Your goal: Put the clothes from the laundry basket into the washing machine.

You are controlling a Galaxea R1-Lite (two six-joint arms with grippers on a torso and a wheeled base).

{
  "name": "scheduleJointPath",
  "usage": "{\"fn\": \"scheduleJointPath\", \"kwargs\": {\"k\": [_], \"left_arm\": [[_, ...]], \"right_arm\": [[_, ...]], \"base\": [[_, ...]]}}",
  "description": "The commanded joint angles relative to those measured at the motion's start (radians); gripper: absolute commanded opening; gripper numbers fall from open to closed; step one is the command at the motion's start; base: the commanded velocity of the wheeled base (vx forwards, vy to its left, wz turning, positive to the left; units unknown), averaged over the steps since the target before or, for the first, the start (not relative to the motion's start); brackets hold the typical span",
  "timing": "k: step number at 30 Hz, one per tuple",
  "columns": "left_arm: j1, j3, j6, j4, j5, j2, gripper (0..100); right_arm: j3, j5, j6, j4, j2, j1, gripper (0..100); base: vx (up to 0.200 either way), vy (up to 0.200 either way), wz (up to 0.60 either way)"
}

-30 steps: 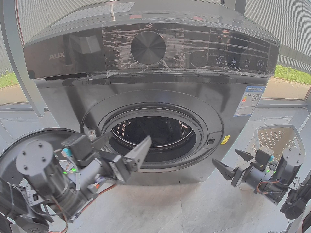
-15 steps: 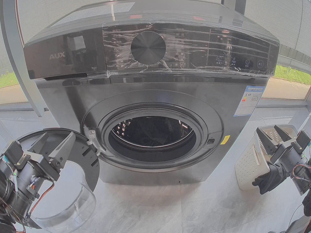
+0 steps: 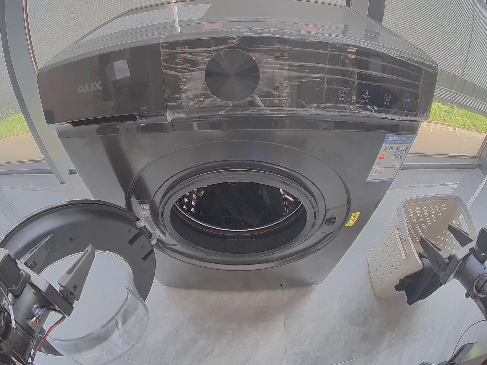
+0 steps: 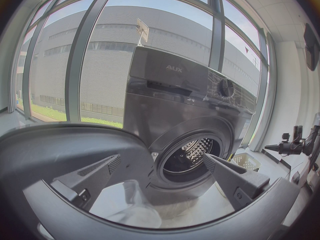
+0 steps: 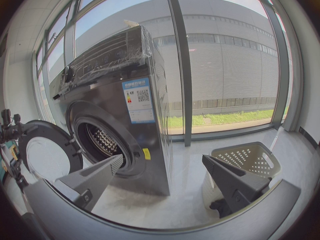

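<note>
Tall grey-framed windows (image 5: 178, 67) wall the room, with a ribbed grey building and a strip of grass outside. The floor (image 3: 284, 325) is glossy, pale grey marbled tile. On it stands a large dark grey metal front-loading washing machine (image 3: 243, 143). Its black control panel is wrapped in crinkled clear film around a round dial (image 3: 232, 74).

Its round door (image 3: 76, 224), a dark ring holding a bulging clear glass bowl, is swung wide open on the robot's left. This exposes the perforated steel drum (image 3: 238, 214), whose inside is too dark to read.

On the robot's right, near the machine's front corner, sits a white perforated plastic laundry basket (image 3: 393, 254) with slot handles. A crumpled black cloth (image 3: 418, 285) hangs over the basket's rim, down its outer wall.

The left end effector (image 3: 58, 264) hangs before the open door, its grey wedge-shaped fingers spread and holding nothing. The right end effector (image 3: 439, 242) hovers over the black cloth on the basket's rim, its fingers likewise spread and empty.
</note>
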Motion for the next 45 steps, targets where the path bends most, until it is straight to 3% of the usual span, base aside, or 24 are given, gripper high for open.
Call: {"fn": "scheduleJointPath", "kwargs": {"k": [1, 2, 5, 13, 20, 25, 28, 30, 33, 38, 45], "left_arm": [[0.090, 0.017, 0.026, 0.206, -0.007, -0.224, 100], [0.090, 0.016, 0.026, 0.221, -0.008, -0.243, 100], [0.098, 0.017, 0.061, 0.280, -0.027, -0.309, 100], [0.105, 0.019, 0.056, 0.329, -0.030, -0.353, 100], [0.113, 0.019, 0.069, 0.387, -0.028, -0.376, 100], [0.148, 0.019, 0.055, 0.468, -0.028, -0.440, 100], [0.191, 0.019, 0.049, 0.582, -0.028, -0.505, 100], [0.219, 0.019, 0.049, 0.622, -0.028, -0.523, 100], [0.231, 0.019, 0.046, 0.643, -0.028, -0.549, 100], [0.337, 0.019, 0.040, 0.711, -0.033, -0.628, 100], [0.435, 0.019, 0.063, 0.833, -0.056, -0.724, 100]], "right_arm": [[0.017, 0.007, -0.048, 0.264, -0.365, -0.097, 100], [0.017, 0.007, -0.051, 0.278, -0.382, -0.102, 100], [0.017, 0.009, -0.057, 0.368, -0.472, -0.125, 100], [0.017, 0.009, -0.054, 0.479, -0.563, -0.126, 100], [0.017, 0.010, -0.052, 0.532, -0.635, -0.171, 100], [0.017, 0.010, -0.052, 0.718, -0.819, -0.175, 100], [0.017, 0.012, -0.052, 0.911, -0.995, -0.177, 100], [0.017, 0.010, -0.048, 0.940, -1.017, -0.192, 100], [0.017, 0.021, -0.048, 0.937, -1.027, -0.231, 100], [0.011, 0.134, -0.051, 0.968, -1.087, -0.267, 100], [0.016, 0.148, -0.028, 0.951, -1.090, -0.264, 100]], "base": [[-0.200, 0.000, 0.00], [-0.200, 0.000, 0.00], [-0.200, 0.000, 0.00], [-0.200, 0.000, 0.00], [-0.200, 0.000, 0.00], [0.000, 0.000, 0.00], [0.000, 0.000, 0.00], [0.000, 0.000, 0.00], [-0.067, 0.000, 0.00], [-0.200, 0.000, 0.00], [0.000, 0.000, 0.00]]}}
